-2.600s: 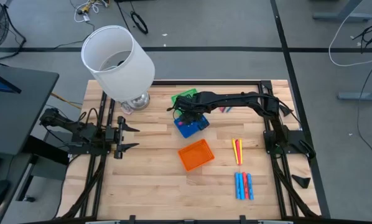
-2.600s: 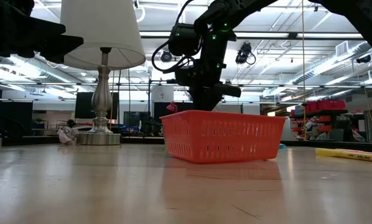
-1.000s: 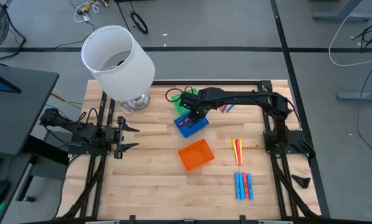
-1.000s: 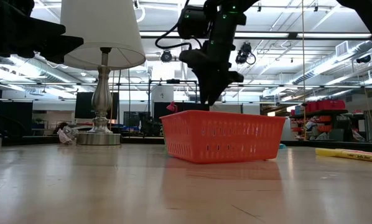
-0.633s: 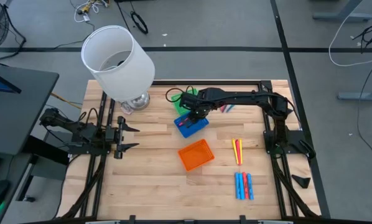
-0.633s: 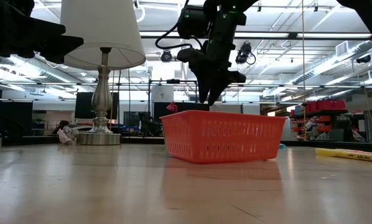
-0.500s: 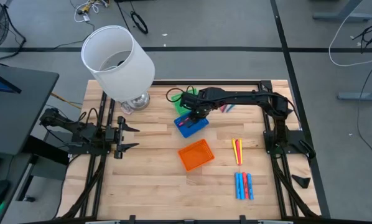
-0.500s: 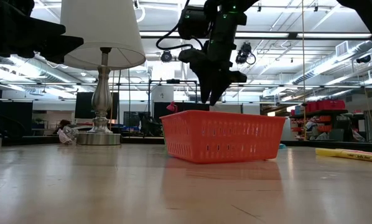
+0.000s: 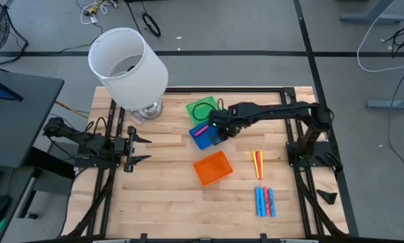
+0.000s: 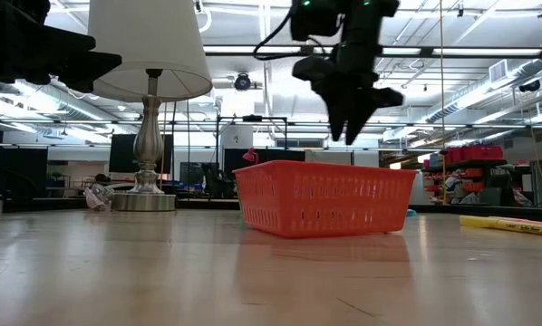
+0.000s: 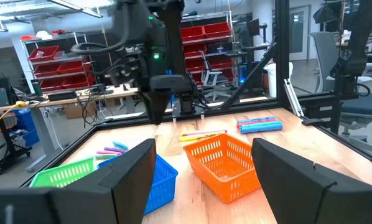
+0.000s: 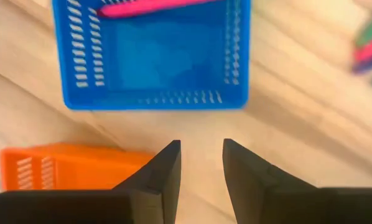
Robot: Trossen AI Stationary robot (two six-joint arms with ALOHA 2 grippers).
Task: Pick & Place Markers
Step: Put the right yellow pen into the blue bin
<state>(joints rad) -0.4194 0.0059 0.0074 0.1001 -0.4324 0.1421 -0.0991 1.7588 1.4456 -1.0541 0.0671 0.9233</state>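
Wooden table [image 9: 161,175], open workshop behind. Right gripper [image 12: 201,163] above table just beside blue tray [image 12: 152,59], fingers parted, nothing between them. One pink marker [image 12: 150,6] lying in blue tray, so one placed at least. Green tray [image 9: 203,108] and orange tray [image 9: 212,167] look empty. Left to do: yellow and red markers [image 9: 257,163], blue and red set [image 9: 264,201] near right edge, a few more beyond blue tray. Left gripper [image 11: 201,168] parked at left edge, spread open, empty. Early stage, by the look.

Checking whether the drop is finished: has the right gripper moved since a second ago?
Yes. In the high view the right gripper has pulled back from over the blue tray toward its right edge; its fingers are apart and empty.
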